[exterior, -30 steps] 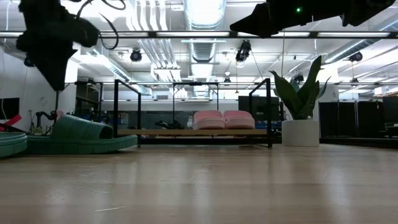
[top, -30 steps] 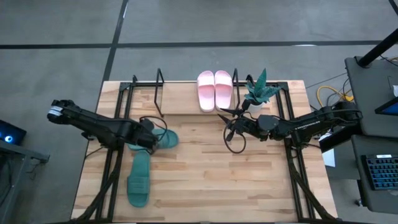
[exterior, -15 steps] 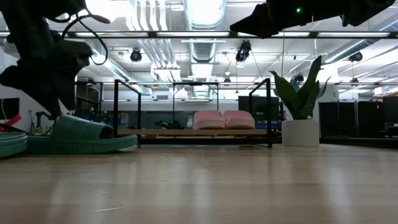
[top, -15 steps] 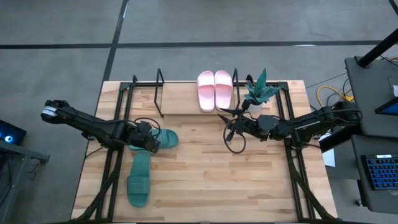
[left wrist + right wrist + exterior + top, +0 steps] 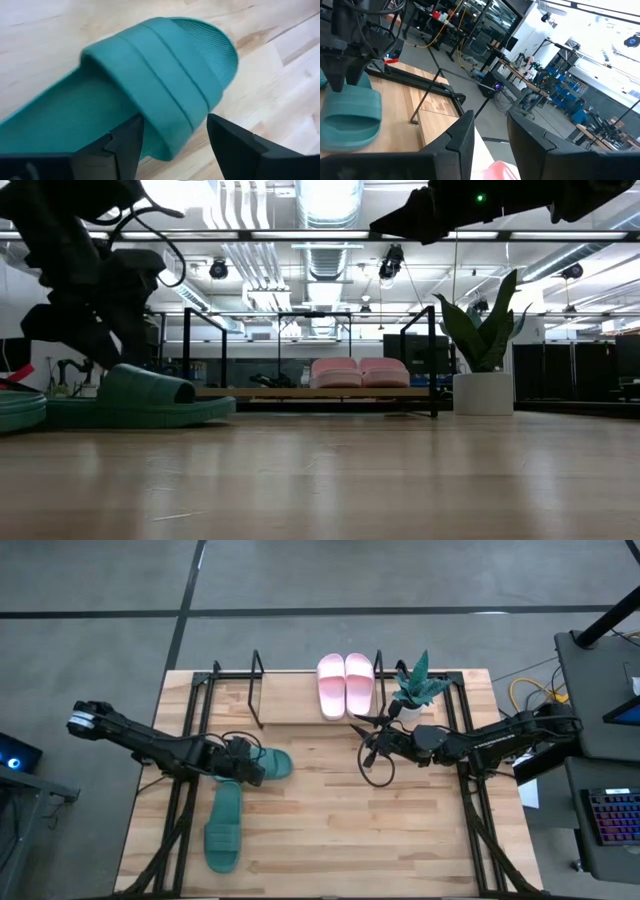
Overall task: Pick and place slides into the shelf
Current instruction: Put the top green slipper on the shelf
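Left gripper (image 5: pixel 172 137) straddles the dark green rubbery slide's (image 5: pixel 262 764) wide strap, fingers spread and gripping nothing — sink deeper, centre, then pinch; right gripper (image 5: pixel 368 748) hangs half-open, empty.

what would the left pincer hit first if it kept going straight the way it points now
Most likely the wide strap of the dark green rubbery slide sandal lying on the wooden table. The left pincer stands open with a finger on each side of that strap's edge, so the strap sits right in its line, though the depth is hard to judge.

Bright ceiling lights (image 5: pixel 325 200) are glaring at twelve o'clock in the low view; the green slide (image 5: pixel 150 95) is blurring slightly; shadows are staying soft.
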You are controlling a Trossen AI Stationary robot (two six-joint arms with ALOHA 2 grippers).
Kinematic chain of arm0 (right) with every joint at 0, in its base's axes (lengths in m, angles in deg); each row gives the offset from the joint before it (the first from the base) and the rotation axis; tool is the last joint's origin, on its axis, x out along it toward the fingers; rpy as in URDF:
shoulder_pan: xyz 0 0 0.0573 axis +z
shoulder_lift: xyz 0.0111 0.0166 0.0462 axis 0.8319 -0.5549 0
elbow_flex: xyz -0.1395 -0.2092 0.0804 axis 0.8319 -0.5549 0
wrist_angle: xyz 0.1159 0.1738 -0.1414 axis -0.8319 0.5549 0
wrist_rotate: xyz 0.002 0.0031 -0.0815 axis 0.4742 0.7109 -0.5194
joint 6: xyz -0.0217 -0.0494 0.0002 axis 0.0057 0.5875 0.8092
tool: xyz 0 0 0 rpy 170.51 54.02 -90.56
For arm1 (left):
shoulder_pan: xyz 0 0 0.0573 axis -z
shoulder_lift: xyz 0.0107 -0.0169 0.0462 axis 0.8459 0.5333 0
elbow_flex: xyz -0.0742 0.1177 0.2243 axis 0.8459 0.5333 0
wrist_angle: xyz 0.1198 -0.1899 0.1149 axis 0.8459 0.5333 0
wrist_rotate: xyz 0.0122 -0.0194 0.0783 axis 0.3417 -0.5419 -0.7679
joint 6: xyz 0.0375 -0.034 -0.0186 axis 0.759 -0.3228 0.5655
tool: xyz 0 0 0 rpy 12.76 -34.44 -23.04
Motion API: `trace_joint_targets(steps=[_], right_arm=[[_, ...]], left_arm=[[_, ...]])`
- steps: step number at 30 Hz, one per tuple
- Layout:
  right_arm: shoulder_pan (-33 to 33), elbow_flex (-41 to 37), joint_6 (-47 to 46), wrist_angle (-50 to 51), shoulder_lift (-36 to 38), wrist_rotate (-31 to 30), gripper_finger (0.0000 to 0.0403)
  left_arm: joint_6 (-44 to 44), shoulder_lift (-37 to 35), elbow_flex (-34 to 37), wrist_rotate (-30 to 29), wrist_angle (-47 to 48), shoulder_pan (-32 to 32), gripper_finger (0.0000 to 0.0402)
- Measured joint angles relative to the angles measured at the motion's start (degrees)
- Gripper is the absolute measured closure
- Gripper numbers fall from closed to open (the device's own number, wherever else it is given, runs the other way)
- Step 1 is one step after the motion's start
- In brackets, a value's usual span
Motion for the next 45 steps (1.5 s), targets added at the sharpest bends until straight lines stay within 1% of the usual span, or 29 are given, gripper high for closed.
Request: trace_joint_targets(steps=[4, 10, 13, 16, 18, 26, 27, 31, 33, 35, 38, 40, 41, 45], right_arm=[[0.00, 0.00, -0.01, 0.26, 0.00, 0.00, 0.0296], [0.00, 0.00, 0.00, 0.25, 0.00, 0.00, 0.0296], [0.00, 0.00, 0.00, 0.24, 0.00, 0.00, 0.0296], [0.01, 0.00, 0.00, 0.24, 0.00, 0.00, 0.0296], [0.01, 0.00, -0.01, 0.24, 0.00, 0.00, 0.0296], [0.00, 0.00, -0.02, 0.24, 0.00, 0.00, 0.0296], [0.01, 0.00, -0.01, 0.24, 0.00, 0.00, 0.0296], [0.01, 0.00, 0.04, 0.24, 0.00, 0.53, 0.0296], [0.00, 0.00, 0.16, 0.22, 0.00, 3.55, 0.0296], [-0.01, 0.02, 3.09, 0.22, 0.00, 10.08, 0.0296], [0.46, 0.00, 12.40, 0.23, 0.00, 22.77, 0.0293], [1.51, 0.00, 20.55, 0.26, -0.03, 28.52, 0.0284], [2.26, 0.00, 24.53, 0.16, -0.30, 29.75, 0.0278], [5.66, 0.00, 40.23, 0.19, -1.72, 29.94, 0.0248]], left_arm=[[0.14, 0.00, 0.16, -0.06, 0.05, 0.00, 0.0199], [1.50, 1.24, 0.52, -1.84, -0.16, 0.01, 0.0199], [2.76, 2.51, 0.52, -1.91, -1.11, 0.01, 0.0209], [3.38, 3.74, 0.52, -2.05, -1.86, 0.01, 0.0237], [5.86, 4.13, 0.50, -2.01, -3.04, -0.01, 0.0263], [16.12, 2.46, -0.19, -0.90, -7.15, -0.01, 0.0386], [17.37, 2.05, -0.24, -0.74, -7.63, -0.01, 0.0393], [21.88, 0.34, -0.94, 0.62, -10.11, -0.01, 0.0395], [23.40, -0.45, -1.72, 1.41, -10.71, -0.01, 0.0398], [23.90, -1.23, -2.56, 2.54, -10.96, -0.01, 0.0399], [23.93, -2.87, -3.55, 4.78, -10.97, -0.10, 0.0399], [23.92, -4.00, -4.18, 6.24, -10.98, -0.12, 0.0400], [23.92, -4.65, -4.54, 6.96, -10.83, -0.12, 0.0400], [24.04, -7.19, -5.94, 8.57, -11.06, -0.33, 0.0400]])
